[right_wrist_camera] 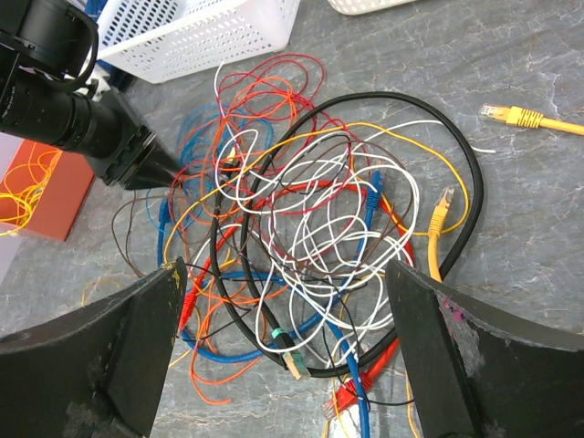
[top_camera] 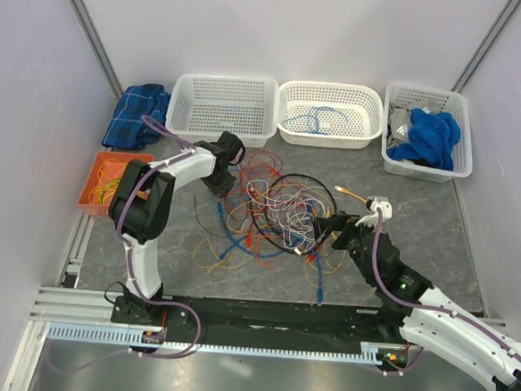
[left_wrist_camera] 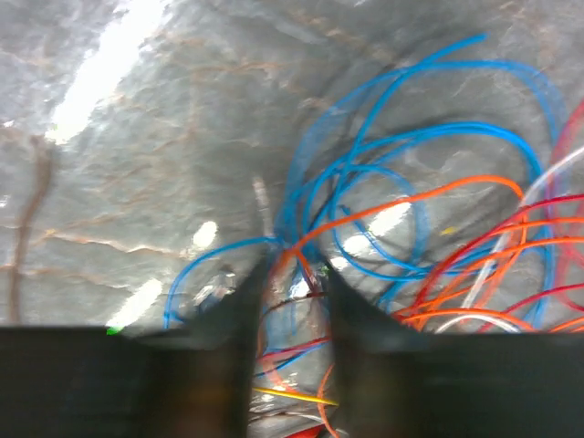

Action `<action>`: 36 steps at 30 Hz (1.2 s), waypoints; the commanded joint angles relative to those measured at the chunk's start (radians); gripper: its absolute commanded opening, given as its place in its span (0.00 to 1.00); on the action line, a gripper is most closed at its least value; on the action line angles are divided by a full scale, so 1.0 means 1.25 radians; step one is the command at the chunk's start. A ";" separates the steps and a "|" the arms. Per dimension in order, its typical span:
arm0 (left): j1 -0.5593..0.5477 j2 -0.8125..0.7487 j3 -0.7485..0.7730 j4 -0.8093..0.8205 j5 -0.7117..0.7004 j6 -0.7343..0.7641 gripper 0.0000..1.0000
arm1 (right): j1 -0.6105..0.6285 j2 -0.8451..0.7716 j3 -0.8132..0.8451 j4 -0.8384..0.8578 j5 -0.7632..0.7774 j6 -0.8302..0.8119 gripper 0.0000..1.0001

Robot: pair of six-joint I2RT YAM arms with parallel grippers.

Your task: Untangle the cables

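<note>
Cables [top_camera: 277, 210] are found in one tangled heap at the middle of the desk [top_camera: 445, 235], with one black loop [right_wrist_camera: 388, 97] among them. One yellow-plugged lead [right_wrist_camera: 529, 117] lies apart, toward the right edge. The left gripper [left_wrist_camera: 290, 283] is narrowly parted, with blue and orange strands between its fingers. The right gripper [right_wrist_camera: 285, 269] is spread wide above the heap. Three white baskets [top_camera: 331, 88] are lined along the far edge, and one orange bin [top_camera: 89, 192] sits at the left edge.
</note>
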 commanded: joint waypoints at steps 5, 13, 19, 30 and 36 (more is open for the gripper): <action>-0.001 -0.023 -0.086 -0.062 0.032 0.000 0.06 | 0.001 -0.008 -0.011 0.016 -0.007 0.022 0.98; -0.025 -0.392 -0.057 0.006 0.012 0.230 0.02 | 0.001 0.011 0.024 0.026 -0.017 -0.020 0.98; -0.086 -0.622 -0.115 0.118 0.045 0.357 0.02 | 0.001 0.060 0.075 0.061 -0.048 -0.055 0.98; -0.109 -0.786 -0.164 0.282 0.403 0.476 0.02 | 0.002 0.117 0.146 0.267 -0.252 -0.131 0.98; -0.109 -0.798 -0.153 0.287 0.470 0.474 0.02 | 0.004 0.235 0.189 0.380 -0.242 -0.201 0.98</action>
